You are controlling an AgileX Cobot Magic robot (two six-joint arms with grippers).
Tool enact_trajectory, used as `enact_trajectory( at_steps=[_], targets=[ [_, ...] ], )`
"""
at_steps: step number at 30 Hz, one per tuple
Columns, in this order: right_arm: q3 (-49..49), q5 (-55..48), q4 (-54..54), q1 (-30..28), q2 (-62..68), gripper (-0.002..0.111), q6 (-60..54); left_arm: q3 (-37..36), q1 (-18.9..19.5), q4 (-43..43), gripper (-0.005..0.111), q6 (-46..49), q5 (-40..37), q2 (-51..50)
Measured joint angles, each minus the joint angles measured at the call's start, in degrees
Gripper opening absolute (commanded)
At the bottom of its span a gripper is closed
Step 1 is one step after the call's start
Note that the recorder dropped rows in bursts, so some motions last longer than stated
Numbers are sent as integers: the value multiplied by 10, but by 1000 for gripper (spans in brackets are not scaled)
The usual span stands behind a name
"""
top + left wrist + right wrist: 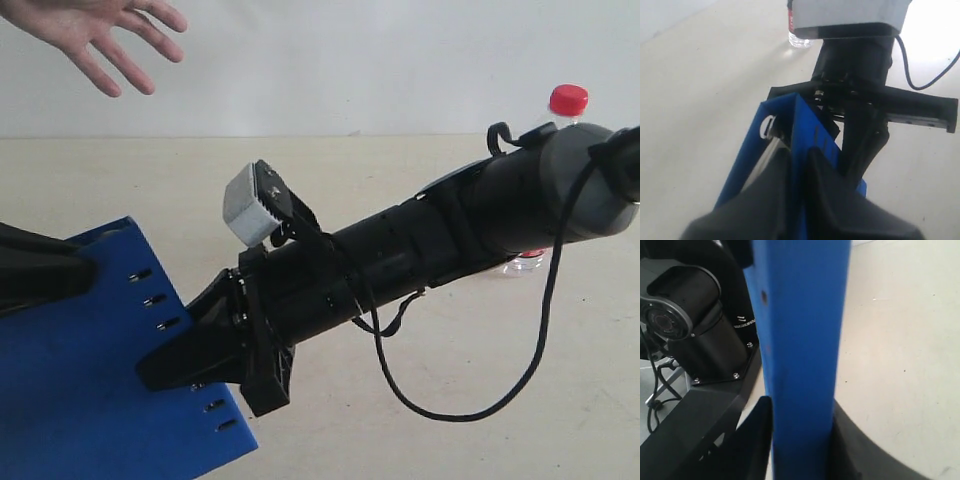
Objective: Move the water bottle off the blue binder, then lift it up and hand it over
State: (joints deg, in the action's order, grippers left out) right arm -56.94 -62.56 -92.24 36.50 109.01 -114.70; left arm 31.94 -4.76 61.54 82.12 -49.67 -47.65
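The left gripper (799, 155) is closed tight on the top edge of the blue binder (80, 400). The right gripper (800, 407) reaches across from the right, and its jaws press on the slotted right edge of the binder. The water bottle (567, 101) stands upright on the table (480, 400) at the far right. It is off the binder and partly hidden behind the right arm (420, 250). A person's open hand (100, 35) is at the far left.

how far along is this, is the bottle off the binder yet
Done: the water bottle stands on the table, off the blue binder. In hand: the left gripper and the right gripper both clamp the binder's edges. Left: handing it over; a person's open hand is held out at the top of the exterior view, nothing in it yet.
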Motion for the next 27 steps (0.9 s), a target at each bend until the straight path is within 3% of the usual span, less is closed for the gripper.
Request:
enact_trajectory(
  at_steps=[3, 9, 13, 17, 21, 23, 27],
  targets=[
    [-1, 7, -7, 0, 0, 0, 0, 0, 0, -1, 14, 0, 14, 0],
    [6, 54, 32, -4, 12, 0, 15, 11, 1, 9, 51, 0, 71, 7],
    [6, 54, 34, -4, 12, 0, 15, 11, 1, 10, 57, 0, 76, 7],
    [6, 54, 34, -4, 12, 0, 17, 11, 1, 11, 45, 0, 89, 11],
    [6, 60, 26, -4, 12, 0, 21, 11, 1, 7, 14, 0, 103, 36],
    [7, 78, 11, -4, 12, 0, 12, 11, 1, -6, 5, 0, 111, 59],
    [9, 127, -27, -4, -2, 0, -8, 11, 1, -33, 4, -23, 115, 108]
  ],
)
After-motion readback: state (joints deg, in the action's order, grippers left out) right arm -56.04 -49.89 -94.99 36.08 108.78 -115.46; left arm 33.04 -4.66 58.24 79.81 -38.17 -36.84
